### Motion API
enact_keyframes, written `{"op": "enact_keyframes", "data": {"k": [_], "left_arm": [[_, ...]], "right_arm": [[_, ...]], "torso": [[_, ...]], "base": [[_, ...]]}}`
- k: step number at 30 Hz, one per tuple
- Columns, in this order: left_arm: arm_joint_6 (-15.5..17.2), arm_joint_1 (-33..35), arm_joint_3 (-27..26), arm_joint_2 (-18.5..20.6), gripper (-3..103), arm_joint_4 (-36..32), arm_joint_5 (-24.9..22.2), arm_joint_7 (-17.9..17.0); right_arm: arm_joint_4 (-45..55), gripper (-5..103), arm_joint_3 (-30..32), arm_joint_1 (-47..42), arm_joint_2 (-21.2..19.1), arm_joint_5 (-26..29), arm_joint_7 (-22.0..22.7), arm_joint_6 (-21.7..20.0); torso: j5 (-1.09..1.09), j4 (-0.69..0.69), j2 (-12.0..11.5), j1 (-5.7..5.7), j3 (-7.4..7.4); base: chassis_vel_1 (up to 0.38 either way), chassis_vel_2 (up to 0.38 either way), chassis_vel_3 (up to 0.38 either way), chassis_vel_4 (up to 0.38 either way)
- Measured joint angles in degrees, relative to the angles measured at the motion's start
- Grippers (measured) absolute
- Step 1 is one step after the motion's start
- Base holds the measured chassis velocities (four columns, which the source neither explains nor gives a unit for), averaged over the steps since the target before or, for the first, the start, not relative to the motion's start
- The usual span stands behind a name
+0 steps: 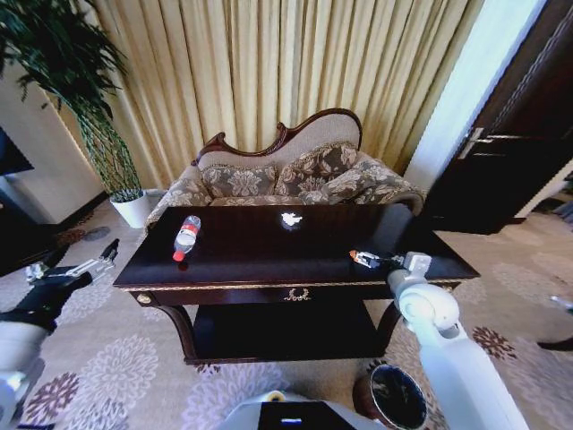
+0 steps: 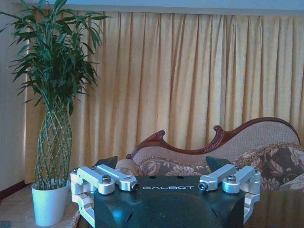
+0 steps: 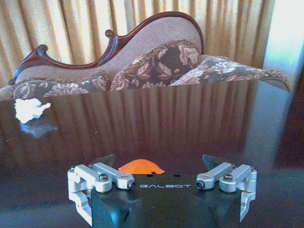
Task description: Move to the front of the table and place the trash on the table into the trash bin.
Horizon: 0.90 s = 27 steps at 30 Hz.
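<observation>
The dark glossy table (image 1: pixel 251 255) stands in front of me. On it lie the trash pieces: a clear bottle (image 1: pixel 186 237) with a red cap at the left, a white crumpled scrap (image 1: pixel 291 219) at the middle back, and a tiny orange piece (image 1: pixel 357 256) at the right front. My right gripper (image 1: pixel 365 260) is low over the tabletop, open, with the orange piece (image 3: pixel 141 167) between its spread fingers (image 3: pixel 105 160); the white scrap (image 3: pixel 29 109) lies farther off. My left gripper (image 1: pixel 109 250) hovers open off the table's left end. The brown trash bin (image 1: pixel 362 399) sits on the floor by my base.
A carved-back patterned sofa (image 1: pixel 286 175) stands right behind the table, with curtains behind it. A tall plant in a white pot (image 1: pixel 134 208) is at the back left. A dark door (image 1: pixel 519 152) is at the right. Patterned carpet surrounds the table.
</observation>
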Motion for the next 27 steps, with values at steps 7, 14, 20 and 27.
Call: {"op": "enact_keyframes", "data": {"k": [7, 14, 20, 27], "left_arm": [[-0.26, 0.13, -0.08, -0.18, 100, -0.01, -0.14, 0.23], [-0.45, 0.13, -0.21, -0.12, 100, 0.03, -0.35, 0.30], [-0.49, 0.06, 0.00, -0.14, 100, -0.10, -0.47, 0.38], [-1.02, 0.25, -0.33, -0.15, 100, -0.12, -0.86, 0.38]], "right_arm": [[-1.74, 100, -1.40, 0.92, 0.02, -1.64, -0.82, -0.18], [-2.63, 100, -1.31, 0.80, 0.16, -2.82, -0.97, -0.05], [-2.62, 89, -0.70, -0.09, 0.08, -3.98, -1.45, 0.42], [-2.40, 62, -0.62, -0.64, 0.26, -4.93, -2.23, 0.66]], "torso": [[0.00, 0.00, 0.00, 0.00, 0.00], [0.00, 0.00, 0.00, 0.00, 0.00], [0.00, 0.00, 0.00, 0.00, 0.00], [0.00, 0.00, 0.00, 0.00, -0.01]], "base": [[0.000, 0.000, 0.000, 0.000], [0.000, 0.000, 0.000, 0.000], [0.000, 0.000, 0.000, 0.000], [0.000, 0.000, 0.000, 0.000]]}}
